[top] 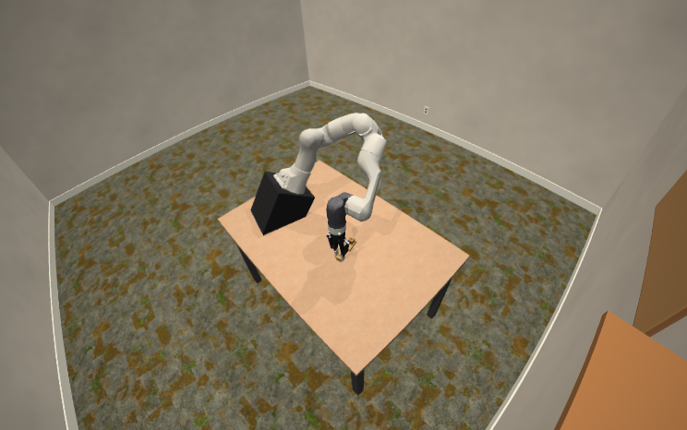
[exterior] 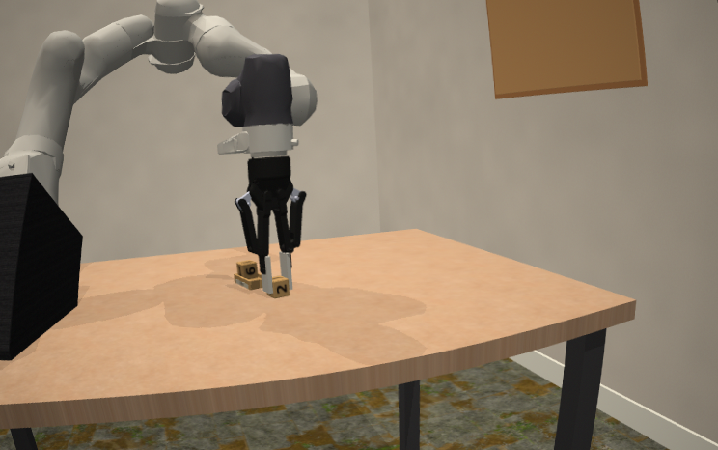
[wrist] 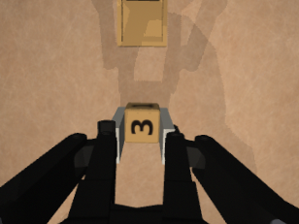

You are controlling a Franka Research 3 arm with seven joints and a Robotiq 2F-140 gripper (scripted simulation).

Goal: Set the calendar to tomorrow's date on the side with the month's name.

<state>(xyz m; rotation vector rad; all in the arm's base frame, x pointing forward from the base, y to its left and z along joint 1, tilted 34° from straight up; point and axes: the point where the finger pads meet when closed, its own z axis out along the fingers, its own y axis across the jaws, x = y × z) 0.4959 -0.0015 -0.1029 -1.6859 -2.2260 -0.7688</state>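
My gripper (top: 339,256) (exterior: 278,285) (wrist: 142,120) points down, its fingers shut on a wooden cube on the table in front of the tray. The pads touch two opposite sides of this cube (exterior: 280,289) (wrist: 142,135). Its top shows a 3 lying on its side in the wrist view; a side face shows a 2, also turned sideways, in the exterior view. The small wooden tray (exterior: 255,284) (wrist: 142,45) lies apart from it. The other cube (exterior: 246,269) sits in the tray, a 6 or 9 on one face. The month's name cannot be read.
The wooden table (top: 385,283) (exterior: 477,296) carries the arm's black base (top: 281,205) (exterior: 40,265) at one end. The tray part nearest the held cube is unoccupied in the wrist view. Arm shadows fall around the cube and tray.
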